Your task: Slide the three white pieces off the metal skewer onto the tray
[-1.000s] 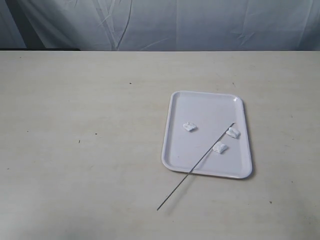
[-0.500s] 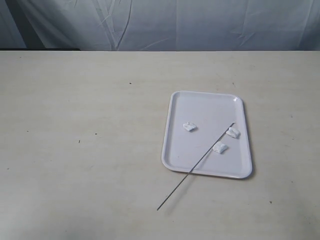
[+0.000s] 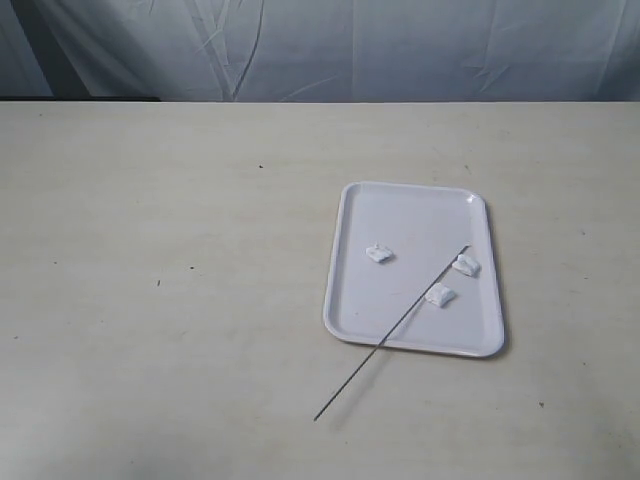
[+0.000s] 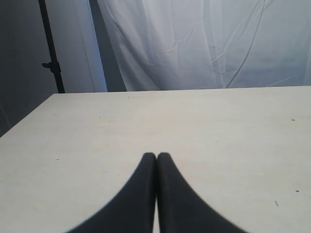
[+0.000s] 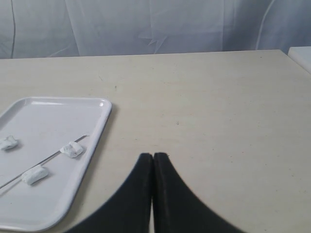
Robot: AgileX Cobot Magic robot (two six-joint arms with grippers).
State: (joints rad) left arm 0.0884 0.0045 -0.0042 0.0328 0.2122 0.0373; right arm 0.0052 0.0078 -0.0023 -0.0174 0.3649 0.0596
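Three tiny white lumpy pieces (image 3: 379,254) on flat white rimmed tray (image 3: 415,205)

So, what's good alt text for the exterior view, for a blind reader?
A white tray on a beige table holds three small white pieces. A thin skewer lies slanted across the tray's rim, one end on the table; two pieces sit right by it, one apart.

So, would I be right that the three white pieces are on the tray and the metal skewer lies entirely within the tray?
Not quite. The three white pieces are on the tray, but the metal skewer is not entirely within it. The exterior view shows it crossing the tray's rim and ending out on the table.
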